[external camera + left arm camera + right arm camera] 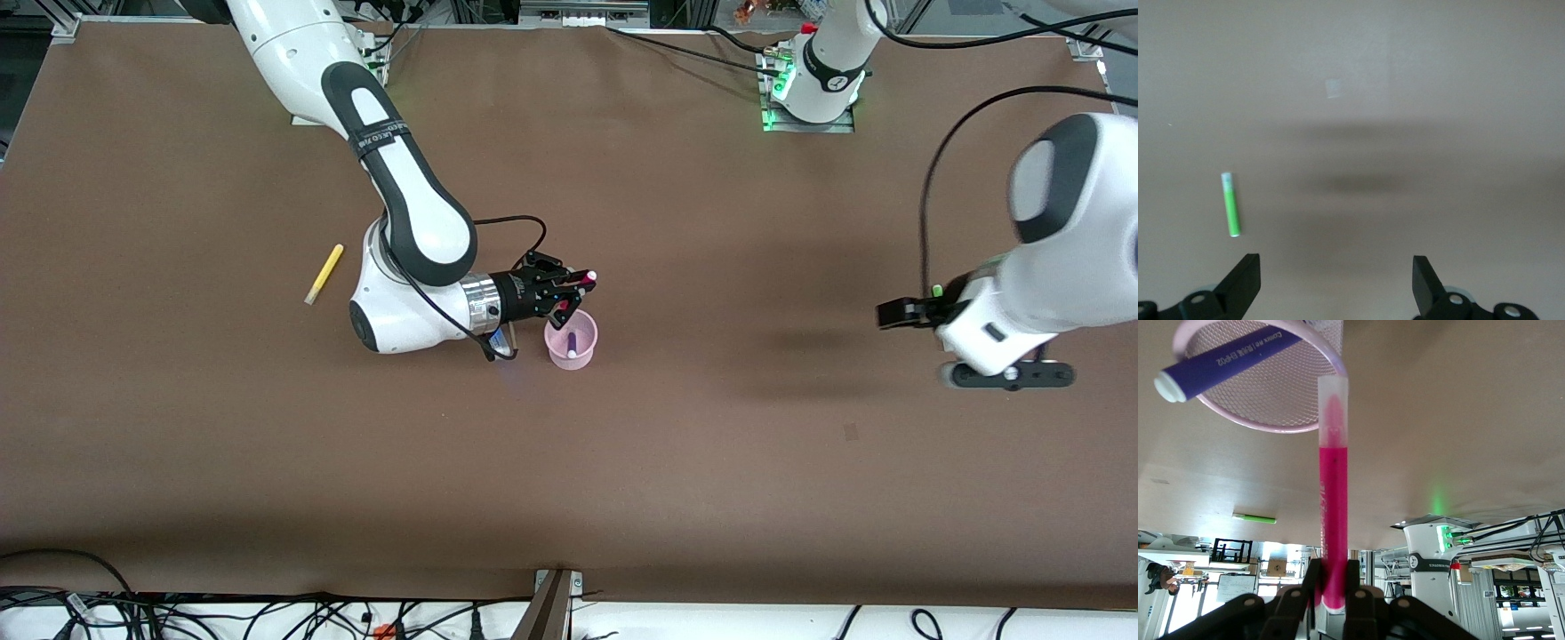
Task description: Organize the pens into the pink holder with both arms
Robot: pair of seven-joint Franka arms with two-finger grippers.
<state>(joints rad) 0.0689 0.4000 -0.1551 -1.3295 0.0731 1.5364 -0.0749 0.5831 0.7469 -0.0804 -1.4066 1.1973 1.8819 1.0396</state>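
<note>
The pink holder [580, 357] stands mid-table with the purple pen [572, 340] leaning inside it. My right gripper [571, 292] is shut on the magenta pen [584, 279] and holds it tilted down just above the holder's rim. In the right wrist view the magenta pen [1333, 507] sticks out from my right gripper [1333, 587] to the holder's rim [1331, 357], beside the purple pen [1225, 360]. My left gripper [898, 313] hangs open and empty over the table at the left arm's end, above the green pen [936, 290]. The left wrist view shows this green pen [1231, 204] beside the open left gripper [1336, 280].
The yellow pen [324, 274] lies on the brown table toward the right arm's end, apart from the holder. The green pen also shows lying far off in the right wrist view [1255, 518]. Cables run along the table's near edge [267, 613].
</note>
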